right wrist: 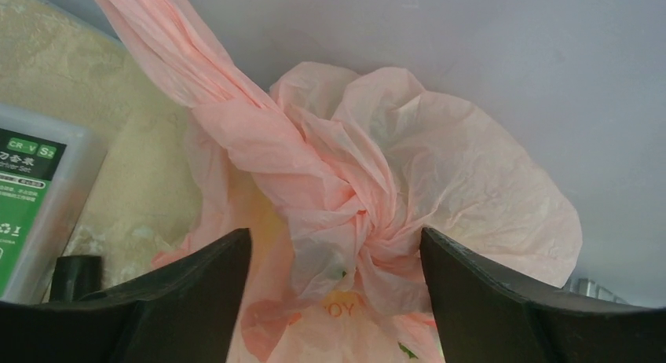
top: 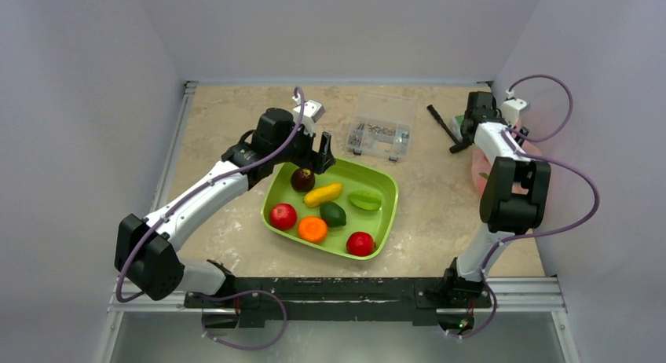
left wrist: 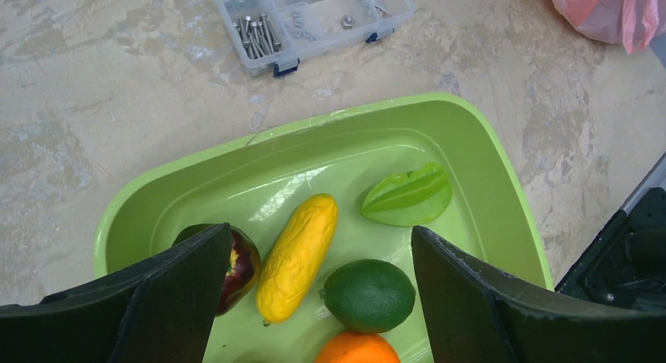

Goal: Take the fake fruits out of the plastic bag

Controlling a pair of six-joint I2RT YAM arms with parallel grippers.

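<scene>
Top view: a beige marbled table (top: 440, 214) enclosed by pale walls. At its centre sits a green tray (top: 342, 239) holding loose toy fruits: a dark red fruit (top: 302, 178), a stubby yellow fruit (top: 323, 194), a green star-shaped fruit (top: 365, 199), a dark green round fruit (top: 333, 214), an orange fruit (top: 312, 229), one red round fruit (top: 283, 216) and a second red round fruit (top: 360, 243). The left gripper (top: 322, 152) hangs over the tray's far left corner, just above the dark red fruit. Beyond the tray lies a clear parts box (top: 381, 135). The right arm (top: 510, 190) bends toward the right wall, where the pink plastic bag (top: 477, 178) lies on the table, well apart from the tray and mostly hidden behind the arm.

Left wrist view: the left gripper's two black fingers (left wrist: 181, 300) stand spread wide with nothing between them. They frame the tray below, with the yellow fruit and the dark green round fruit lying in the gap. The dark red fruit is partly hidden behind the left finger. The parts box, holding screws, is at the top, and a corner of the bag shows at the top right.

Right wrist view: the right gripper (right wrist: 331, 237) is spread wide, holding nothing. The bag's twisted, knotted neck rises between the fingers, against the wall. A yellowish tint shows through the film; the contents cannot be made out. A box with a green label (right wrist: 31, 206) lies at the left
</scene>
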